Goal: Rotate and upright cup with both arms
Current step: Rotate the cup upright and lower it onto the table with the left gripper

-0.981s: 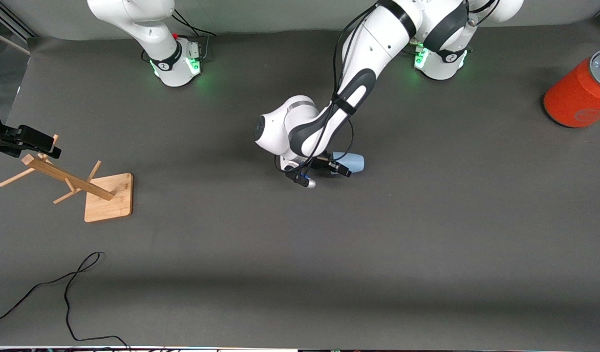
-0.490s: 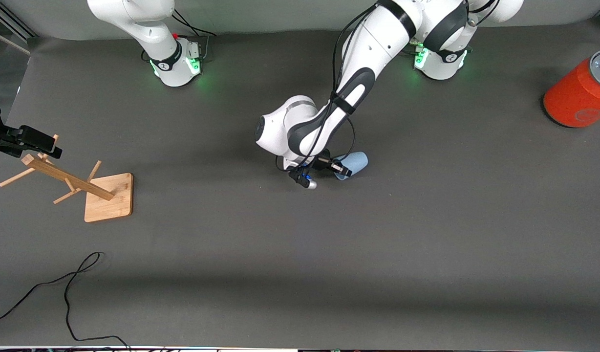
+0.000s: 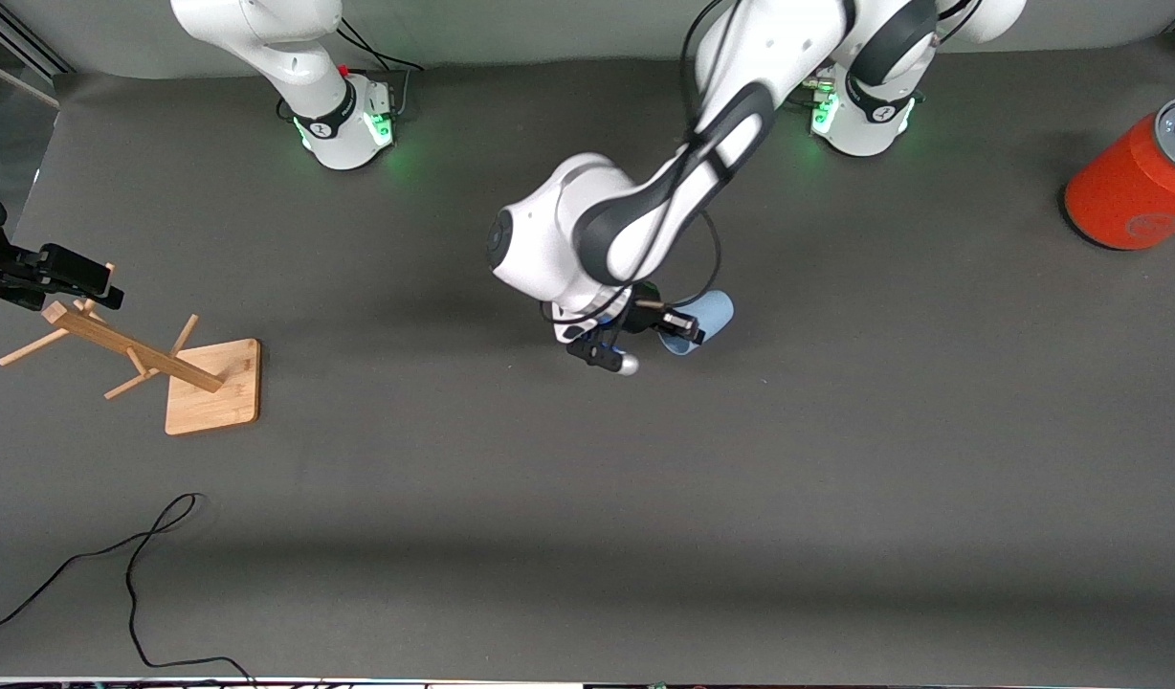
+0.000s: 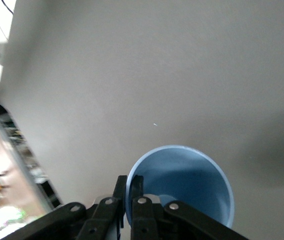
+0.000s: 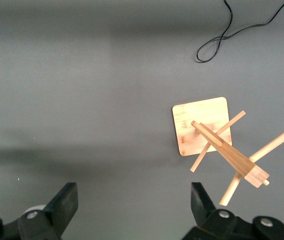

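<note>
While left end effector pinches cup rim — right end effector waits, fingers spread.

Small light-blue cup, tapered, plain, no handle, darker blue inside. It was tilted, mouth toward the front camera, near the table's middle. The left gripper pinched its rim, one finger inside the mouth, one outside.
</note>
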You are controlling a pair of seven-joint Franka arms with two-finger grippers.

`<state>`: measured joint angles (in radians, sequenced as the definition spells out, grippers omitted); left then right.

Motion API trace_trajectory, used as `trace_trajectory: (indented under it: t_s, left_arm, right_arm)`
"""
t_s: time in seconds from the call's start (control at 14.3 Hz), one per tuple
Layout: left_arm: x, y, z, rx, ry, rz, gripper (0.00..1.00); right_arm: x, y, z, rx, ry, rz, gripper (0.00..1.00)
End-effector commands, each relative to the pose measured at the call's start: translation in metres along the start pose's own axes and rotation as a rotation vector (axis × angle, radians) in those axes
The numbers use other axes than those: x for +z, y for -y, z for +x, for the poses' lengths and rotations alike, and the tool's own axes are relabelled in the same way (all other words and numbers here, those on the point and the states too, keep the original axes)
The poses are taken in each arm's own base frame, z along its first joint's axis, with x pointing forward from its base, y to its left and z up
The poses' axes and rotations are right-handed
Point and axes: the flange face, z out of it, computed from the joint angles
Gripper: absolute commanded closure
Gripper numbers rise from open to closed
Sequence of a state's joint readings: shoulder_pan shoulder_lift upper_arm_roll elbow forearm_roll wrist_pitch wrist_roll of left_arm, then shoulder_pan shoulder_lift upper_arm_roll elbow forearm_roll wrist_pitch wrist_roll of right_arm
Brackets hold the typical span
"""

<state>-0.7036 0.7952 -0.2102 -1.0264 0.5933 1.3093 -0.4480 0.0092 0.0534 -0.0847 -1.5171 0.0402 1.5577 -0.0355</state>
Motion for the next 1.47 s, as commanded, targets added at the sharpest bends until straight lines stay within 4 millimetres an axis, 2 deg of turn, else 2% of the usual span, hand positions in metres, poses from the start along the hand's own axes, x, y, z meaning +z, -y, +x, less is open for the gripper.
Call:
trace_trajectory:
  t_s: [0.0, 0.07, 0.14, 0.28, 0.35, 0.56, 0.91, 1.12, 1.26, 1.4]
  left_arm:
    - [-0.054, 0.133, -0.016, -0.141, -0.056, -0.327, 1.0]
    - [-0.057, 0.172, -0.022, -0.195, -0.07, -0.44, 1.0]
    - [-0.054, 0.204, -0.03, -0.24, -0.087, -0.516, 1.0]
    - [-0.041, 0.225, -0.048, -0.298, -0.156, -0.585, 1.0]
    - [-0.032, 0.221, -0.057, -0.312, -0.192, -0.606, 1.0]
    - [0.002, 0.19, -0.066, -0.398, -0.282, -0.652, 1.0]
    - [0.045, 0.113, -0.053, -0.513, -0.364, -0.703, 1.0]
    - [0.077, 0.07, -0.045, -0.561, -0.389, -0.676, 1.0]
    - [0.095, 0.034, -0.044, -0.563, -0.409, -0.658, 1.0]
    - [0.111, 0.011, -0.043, -0.582, -0.426, -0.601, 1.0]
  right_arm:
    - [0.0, -0.001, -0.002, -0.029, -0.009, -0.02, 0.0]
    - [0.002, -0.003, -0.002, -0.03, -0.003, -0.041, 0.0]
    - [0.004, -0.003, -0.002, -0.03, 0.0, -0.044, 0.0]
    - [0.003, -0.003, -0.002, -0.029, -0.001, -0.045, 0.0]
    - [0.003, -0.002, -0.002, -0.03, 0.002, -0.044, 0.0]
    - [0.003, -0.002, -0.003, -0.018, 0.007, -0.038, 0.0]
    - [0.003, -0.001, -0.003, -0.016, 0.009, -0.033, 0.0]
    - [0.004, -0.001, -0.003, -0.016, 0.012, -0.03, 0.0]
    - [0.005, 0.0, -0.003, -0.016, 0.013, -0.03, 0.0]
    - [0.005, 0.001, -0.003, -0.018, 0.015, -0.03, 0.0]
